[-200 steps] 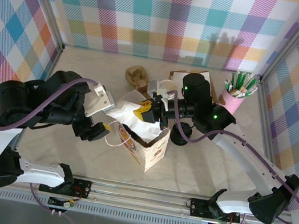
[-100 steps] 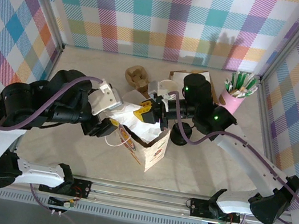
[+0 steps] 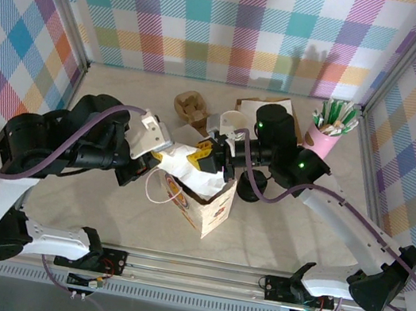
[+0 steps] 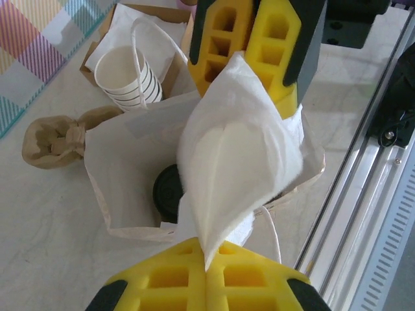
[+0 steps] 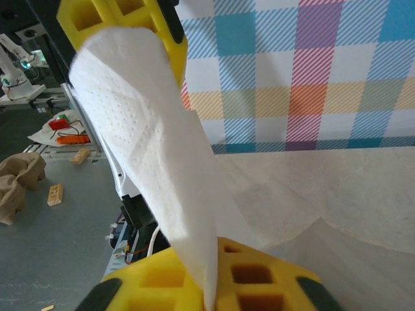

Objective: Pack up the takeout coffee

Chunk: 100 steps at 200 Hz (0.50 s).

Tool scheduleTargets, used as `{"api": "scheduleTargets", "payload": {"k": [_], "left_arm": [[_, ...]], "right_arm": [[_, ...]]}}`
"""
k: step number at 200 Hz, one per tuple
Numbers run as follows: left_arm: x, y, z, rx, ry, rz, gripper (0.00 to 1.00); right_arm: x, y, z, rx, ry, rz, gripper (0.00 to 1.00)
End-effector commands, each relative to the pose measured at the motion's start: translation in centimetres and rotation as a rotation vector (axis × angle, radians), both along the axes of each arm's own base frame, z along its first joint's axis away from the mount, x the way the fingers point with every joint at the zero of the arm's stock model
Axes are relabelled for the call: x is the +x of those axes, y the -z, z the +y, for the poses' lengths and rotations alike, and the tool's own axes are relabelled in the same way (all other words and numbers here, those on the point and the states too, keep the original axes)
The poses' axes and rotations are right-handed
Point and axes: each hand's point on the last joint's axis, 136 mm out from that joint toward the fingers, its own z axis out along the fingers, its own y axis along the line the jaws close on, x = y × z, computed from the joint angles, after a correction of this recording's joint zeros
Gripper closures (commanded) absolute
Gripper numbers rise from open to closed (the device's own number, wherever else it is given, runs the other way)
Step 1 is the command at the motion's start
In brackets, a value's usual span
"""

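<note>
A white napkin (image 4: pixel 240 168) hangs stretched between my two grippers above the open white paper bag (image 3: pixel 211 208). My left gripper (image 4: pixel 206 249) is shut on the napkin's near corner, its yellow pads pressed together. At the napkin's other end my right gripper (image 5: pixel 217 259) is shut on it, with the sheet running down between its pads. In the top view the left gripper (image 3: pixel 158 156) and right gripper (image 3: pixel 206 158) face each other over the bag's mouth. Deep inside the bag the takeout coffee's round black lid (image 4: pixel 168 192) shows; its cup is hidden.
A stack of lidless cream cups (image 4: pixel 130 76) stands in front of a cardboard tray behind the bag. A brown pulp cup carrier (image 3: pixel 191 107) sits at the back. A squat stack of black lids (image 3: pixel 251 186) stands right of the bag. A pink cup of straws (image 3: pixel 326 132) is at the back right.
My left gripper has moved in toward the bag and closed on the napkin's free end. The right gripper has stayed over the bag, still holding the napkin.
</note>
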Motion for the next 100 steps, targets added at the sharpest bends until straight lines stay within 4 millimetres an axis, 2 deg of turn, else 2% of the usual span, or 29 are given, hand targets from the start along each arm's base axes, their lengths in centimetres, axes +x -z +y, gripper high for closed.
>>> {"api": "scheduleTargets", "payload": {"k": [1, 17, 40, 79, 100], "left_arm": [[0.1, -0.1, 0.8, 0.055, 0.001, -0.005, 1.00], [0.0, 0.6, 1.2, 0.127, 0.008, 0.020, 1.00], [-0.2, 1.9, 1.5, 0.224, 0.025, 0.075, 1.00], [-0.3, 2.5, 1.2, 0.273, 0.045, 0.114, 1.00], [-0.3, 2.8, 0.6, 0.277, 0.059, 0.138, 1.00]], "right_arm": [[0.5, 0.7, -0.1, -0.030, 0.032, -0.032, 0.70], [1.1, 0.9, -0.4, -0.045, 0.074, -0.059, 0.56], [1.9, 0.8, -1.1, -0.049, 0.140, -0.096, 0.46], [2.9, 1.2, -2.6, -0.075, 0.234, -0.125, 0.35], [3.4, 1.3, -3.5, -0.090, 0.283, -0.139, 0.32]]}}
